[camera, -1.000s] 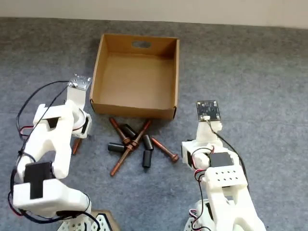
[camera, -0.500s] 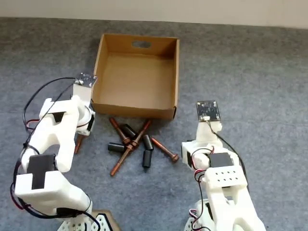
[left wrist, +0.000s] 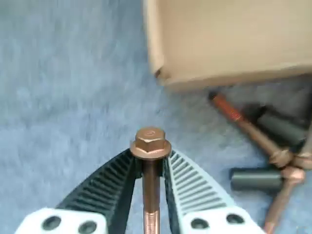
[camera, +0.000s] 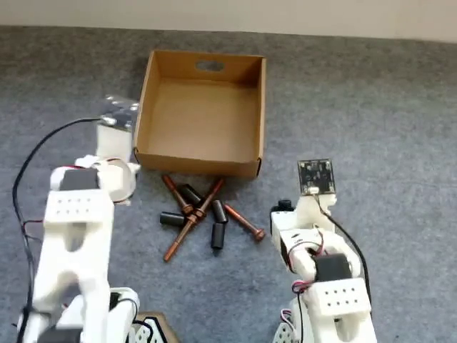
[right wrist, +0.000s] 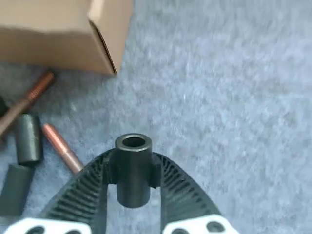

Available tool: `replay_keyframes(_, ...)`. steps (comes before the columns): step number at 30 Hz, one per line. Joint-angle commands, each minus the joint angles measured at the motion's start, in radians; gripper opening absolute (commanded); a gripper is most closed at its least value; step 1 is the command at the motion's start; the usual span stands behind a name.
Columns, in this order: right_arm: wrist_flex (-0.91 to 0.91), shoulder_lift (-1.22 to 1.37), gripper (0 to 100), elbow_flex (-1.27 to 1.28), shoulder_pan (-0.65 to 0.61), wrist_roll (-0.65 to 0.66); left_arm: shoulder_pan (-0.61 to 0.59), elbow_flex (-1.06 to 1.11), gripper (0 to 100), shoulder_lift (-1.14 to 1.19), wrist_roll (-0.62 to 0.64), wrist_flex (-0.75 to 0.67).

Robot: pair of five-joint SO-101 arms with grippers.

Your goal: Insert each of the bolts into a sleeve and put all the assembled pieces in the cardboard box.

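All the things are carried by a grey, carpet-covered tabletop. An open brown cardboard box is set at its middle, toward the far side, with nothing seen inside it. Two white arms are stationed at the near edge: the left arm is raised beside the box's left wall, and the right arm is placed well off the box's near right corner.

Between the arms, just in front of the box's near wall, four loose copper-coloured bolts are heaped crosswise with several short black cylindrical sleeves – some touching, some overlapped.

The left jaws are clamped on a fifth copper-coloured hex-head bolt; its head is held just past the jaw tips, over bare carpet near the box's near left corner. The right jaws are clamped on a black tubular sleeve – its open bore is turned toward the wrist camera, over the carpet beside the heap.
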Motion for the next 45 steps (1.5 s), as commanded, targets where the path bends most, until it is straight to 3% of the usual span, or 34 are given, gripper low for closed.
replay_keyframes(1, -0.018, -0.137, 0.9, -0.012, -0.030, -0.003, 0.124, -0.013, 1, -0.147, 0.011, -0.037)
replay_keyframes(7, -0.061, -0.286, 0.9, -0.053, -0.170, -0.003, 0.266, -0.081, 1, -0.272, 0.242, -0.198)
replay_keyframes(13, -0.337, -0.355, 0.9, -0.088, -0.183, -0.009, 0.360, -0.216, 1, -0.315, 0.350, -0.362)
replay_keyframes(19, -0.467, -0.346, 0.9, -0.015, -0.185, -0.012, 0.430, -0.243, 1, -0.317, 0.379, -0.537)
replay_keyframes(25, -0.481, -0.348, 0.9, 0.085, -0.185, -0.170, 0.498, -0.209, 1, -0.320, 0.379, -0.545)
replay_keyframes(36, -0.476, -0.348, 0.9, 0.104, -0.185, -0.180, 0.688, -0.205, 1, -0.311, 0.374, -0.545)
replay_keyframes(45, -0.475, -0.348, 0.9, 0.104, -0.185, -0.180, 0.704, -0.205, 1, -0.205, 0.377, -0.612)
